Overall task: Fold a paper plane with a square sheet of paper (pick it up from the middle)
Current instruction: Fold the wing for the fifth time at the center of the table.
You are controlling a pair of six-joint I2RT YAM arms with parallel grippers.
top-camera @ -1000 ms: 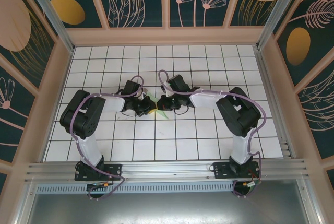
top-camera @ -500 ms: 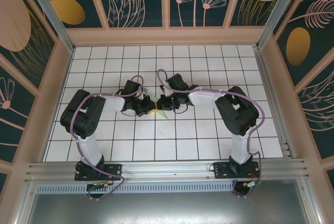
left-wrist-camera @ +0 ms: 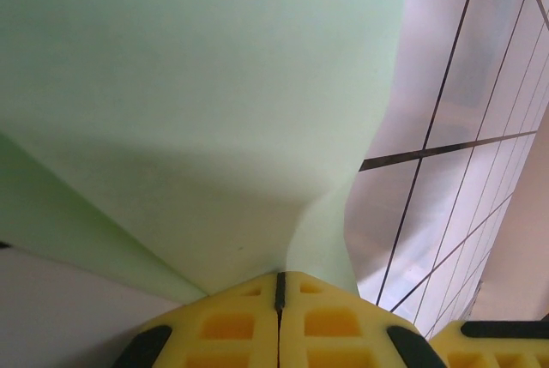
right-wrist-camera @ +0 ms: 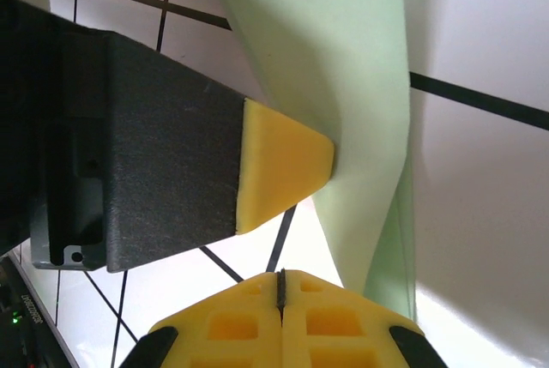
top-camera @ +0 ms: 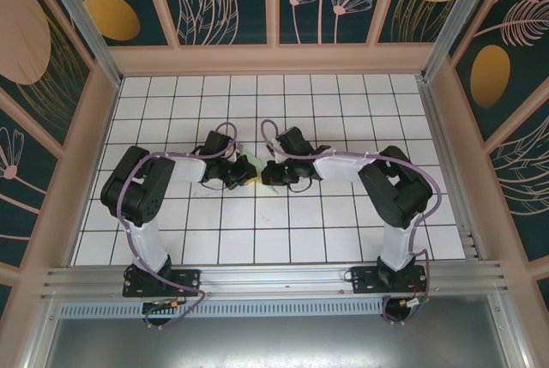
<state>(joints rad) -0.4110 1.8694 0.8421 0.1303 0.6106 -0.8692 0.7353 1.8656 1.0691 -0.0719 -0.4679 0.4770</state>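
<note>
At centre of gridded worktop point(top-camera: 257, 239), L gripper point(left-wrist-camera: 279, 280) is clamped on creased mint-green paper sheet point(left-wrist-camera: 197, 85); R gripper point(right-wrist-camera: 280, 275) clenched just beside it, can't tell if gripping

A: Where did the overhead camera sit?
B: High above and behind the arms point(top-camera: 141, 192), facing down over the whole gridded table point(top-camera: 326, 239).
A: And the wrist cameras?
B: Each looked out past its own yellow fingertips point(left-wrist-camera: 232, 325), very near the green paper point(left-wrist-camera: 189, 85). All three views shared that paper.
</note>
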